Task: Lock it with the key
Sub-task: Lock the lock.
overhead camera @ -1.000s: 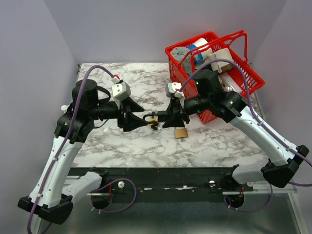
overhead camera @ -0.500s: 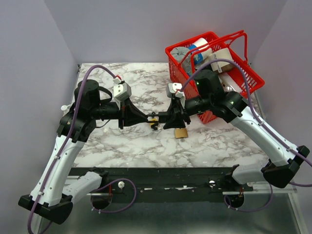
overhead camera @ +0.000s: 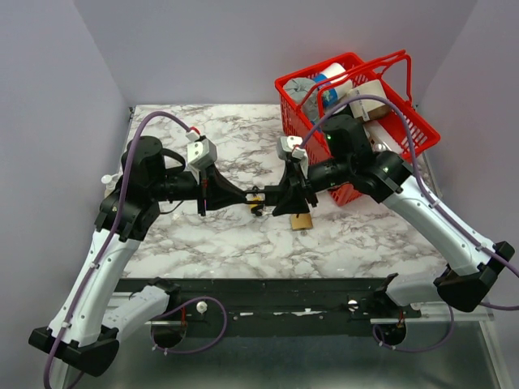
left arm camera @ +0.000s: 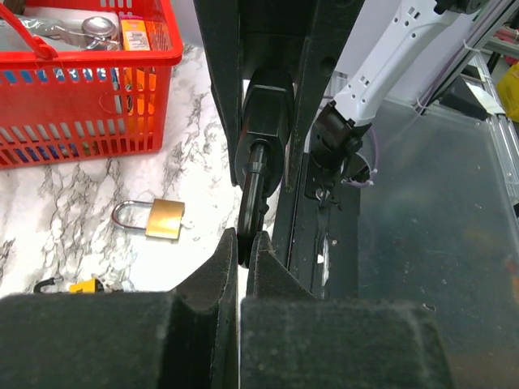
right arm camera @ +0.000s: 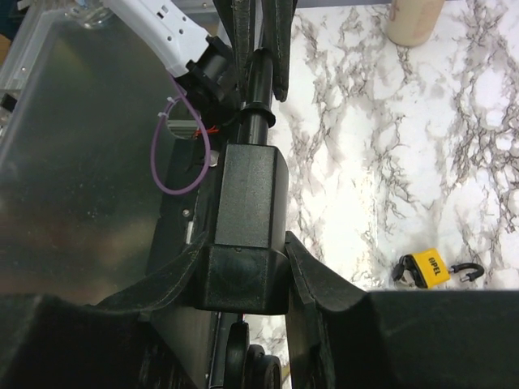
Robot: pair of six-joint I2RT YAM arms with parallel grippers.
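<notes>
A black lock (right arm camera: 247, 194) hangs above the table's middle, with my right gripper (right arm camera: 243, 243) shut on its body. The lock's black shackle (left arm camera: 250, 207) sticks out toward my left arm. My left gripper (left arm camera: 243, 239) is shut on the shackle's end. In the top view the two grippers meet tip to tip, the left gripper (overhead camera: 243, 197) facing the right gripper (overhead camera: 276, 197). The right gripper's fingers (left arm camera: 220, 89) frame the lock (left arm camera: 268, 109) in the left wrist view.
A brass padlock (overhead camera: 302, 220) lies on the marble table (overhead camera: 203, 235) just below the grippers. A small yellow padlock (right arm camera: 427, 268) lies under them. A red basket (overhead camera: 357, 105) full of items stands at the back right.
My left gripper has slid right toward the right gripper and closed from open onto the lock's shackle. The right arm and the lock have stayed still.
</notes>
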